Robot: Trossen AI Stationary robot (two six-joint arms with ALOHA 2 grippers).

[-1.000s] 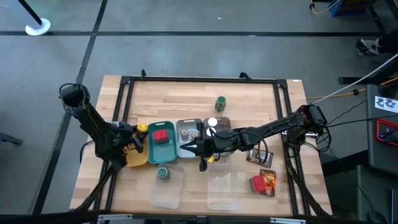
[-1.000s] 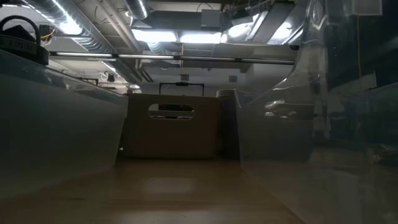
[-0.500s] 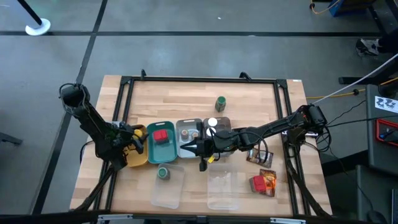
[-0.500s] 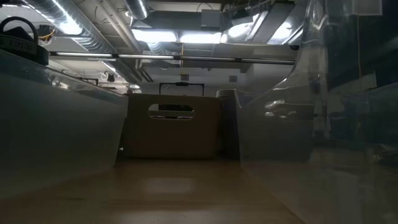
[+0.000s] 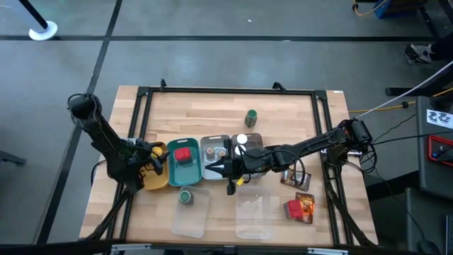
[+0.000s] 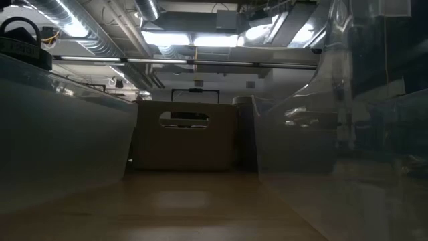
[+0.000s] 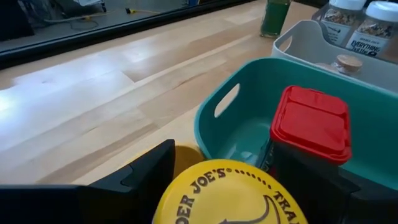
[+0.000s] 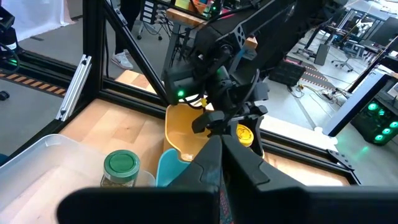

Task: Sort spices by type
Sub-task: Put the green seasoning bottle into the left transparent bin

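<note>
We see the left pincer (image 5: pixel 157 154) low over the yellow tray (image 5: pixel 151 177), part open at a jar (image 7: pixel 227 194) whose yellow lid reads "DER JOE'S". The right pincer (image 5: pixel 228 169) hovers closed beside the grey tray (image 5: pixel 212 172). 1 red box (image 7: pixel 310 119) stands in the teal tray (image 7: pixel 231 99).

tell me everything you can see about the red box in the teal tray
The red box is a small container with a bright red, squarish lid with rounded corners and a raised rim; it looks like plastic. In the left wrist view the body under the lid is dark and mostly hidden. It stands upright inside the teal tray, lid shut, and is the only thing seen in that tray. Neither gripper touches it; the left gripper is beside it over the yellow tray.
</note>
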